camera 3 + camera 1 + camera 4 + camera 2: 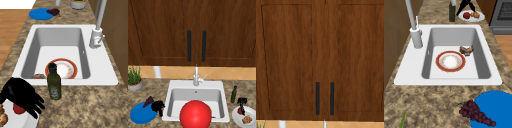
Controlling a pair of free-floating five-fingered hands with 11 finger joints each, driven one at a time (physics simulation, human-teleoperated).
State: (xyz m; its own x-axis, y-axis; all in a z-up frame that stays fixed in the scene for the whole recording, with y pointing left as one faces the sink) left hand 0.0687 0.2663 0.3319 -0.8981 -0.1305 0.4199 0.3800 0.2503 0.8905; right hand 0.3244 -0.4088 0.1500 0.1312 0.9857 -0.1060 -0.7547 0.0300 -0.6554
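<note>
The white plate (238, 117) sits on the desk (158, 91) right of the sink (173, 86). The right hand (242, 101) hangs directly above the plate's apple (240, 111), fingers straight, pointing down. The left hand (158, 106), curled, empty, hovers by the grapes (148, 101).

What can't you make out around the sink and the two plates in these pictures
- Front view: the large red ball in the foreground blocks the sink floor.
- Front view: the left hand by the blue plate is too small to read its fingers.
- Right side view: the right hand hides part of the white plate.
</note>
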